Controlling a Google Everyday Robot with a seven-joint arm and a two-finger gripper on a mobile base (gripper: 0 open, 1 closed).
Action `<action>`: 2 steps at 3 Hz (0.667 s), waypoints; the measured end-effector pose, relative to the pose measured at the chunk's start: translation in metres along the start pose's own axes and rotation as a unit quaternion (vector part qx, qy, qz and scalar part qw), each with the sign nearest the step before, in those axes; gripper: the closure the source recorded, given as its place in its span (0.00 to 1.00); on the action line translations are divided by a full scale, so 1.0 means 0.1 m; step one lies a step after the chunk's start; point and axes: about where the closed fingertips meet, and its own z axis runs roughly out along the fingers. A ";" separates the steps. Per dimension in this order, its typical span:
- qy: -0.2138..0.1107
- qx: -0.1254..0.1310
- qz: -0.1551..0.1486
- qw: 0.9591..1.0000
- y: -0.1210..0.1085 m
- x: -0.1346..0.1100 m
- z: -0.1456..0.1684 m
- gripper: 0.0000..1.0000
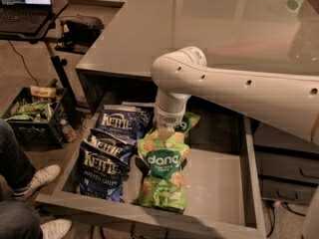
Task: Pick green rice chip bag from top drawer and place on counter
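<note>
The green rice chip bag (162, 172) lies in the open top drawer (149, 211), its "dang" logo facing up. A second look-alike green bag (189, 122) pokes out behind it. My white arm reaches down from the right, and my gripper (164, 132) sits at the top edge of the front green bag, mostly hidden under the wrist. The glossy grey counter (224, 34) spreads above and behind the drawer.
At least three dark-blue Kettle bags (103, 164) (119, 125) lie left of the green bag. A black crate (35, 117) stands on the floor at left, a laptop (22, 4) on a stand behind it. A person's shoe (42, 176) is near the drawer's left corner. Dark lower drawers (284, 178) are at right.
</note>
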 end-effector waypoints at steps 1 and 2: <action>0.000 0.000 0.000 1.000 0.00 0.00 0.00 0.87; 0.000 0.000 0.000 1.000 0.00 0.00 0.00 1.00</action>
